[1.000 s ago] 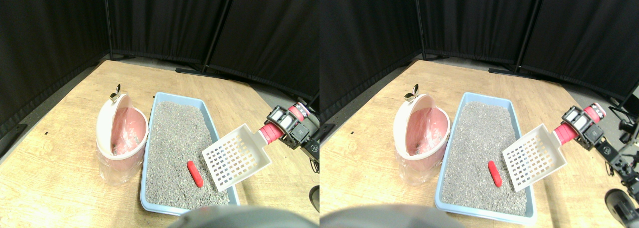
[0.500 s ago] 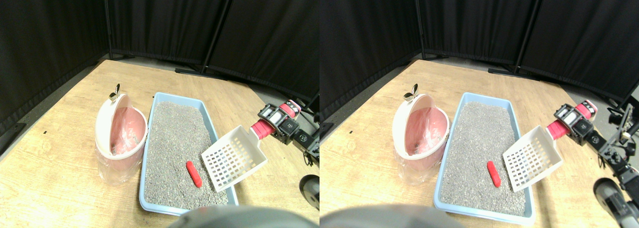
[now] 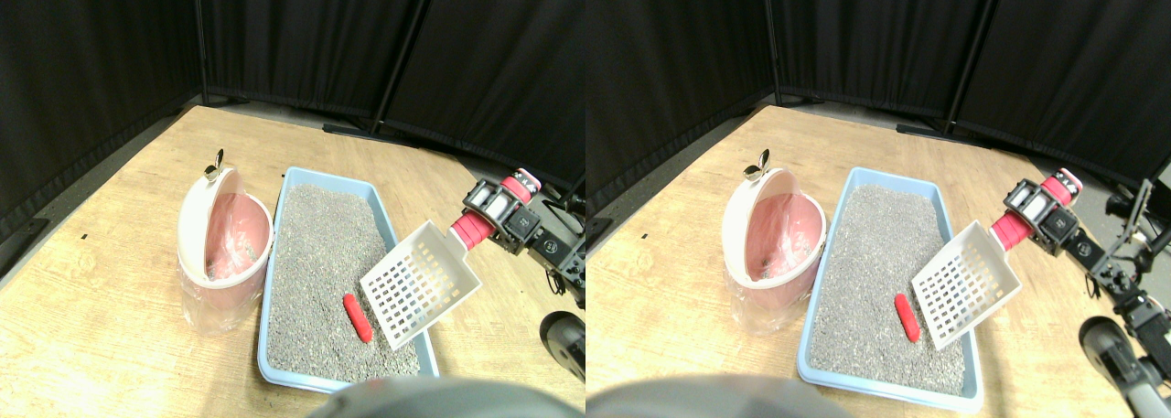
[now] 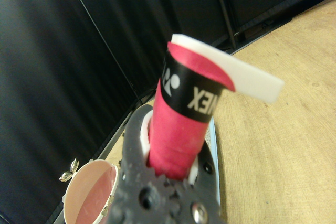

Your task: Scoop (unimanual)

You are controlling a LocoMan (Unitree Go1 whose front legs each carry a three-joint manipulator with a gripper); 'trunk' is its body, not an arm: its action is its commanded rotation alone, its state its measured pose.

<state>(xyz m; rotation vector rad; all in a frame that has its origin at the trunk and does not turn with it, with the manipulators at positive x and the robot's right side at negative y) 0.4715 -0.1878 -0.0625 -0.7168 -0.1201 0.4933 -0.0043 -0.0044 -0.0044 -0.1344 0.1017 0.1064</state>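
A white slotted scoop (image 3: 417,285) hangs tilted over the right side of the blue litter tray (image 3: 272,272), its front edge low near the grey litter. My right gripper (image 3: 492,214) is shut on the scoop's red wrapped handle (image 3: 468,229), reaching in from the right. A small red piece (image 3: 358,317) lies on the litter just left of the scoop's front edge, apart from it. In the wrist view the red handle (image 4: 178,127) fills the middle, clamped in the dark jaw frame (image 4: 168,198).
A pink bin (image 3: 224,244) with its white lid swung open stands against the tray's left side; it also shows in the wrist view as the pink bin (image 4: 92,200). Black curtains close off the back. The wooden table (image 3: 110,326) spreads around.
The gripper and scoop have moved left, bringing the scoop's front edge closer to the red piece. The red piece, tray and bin have stayed put.
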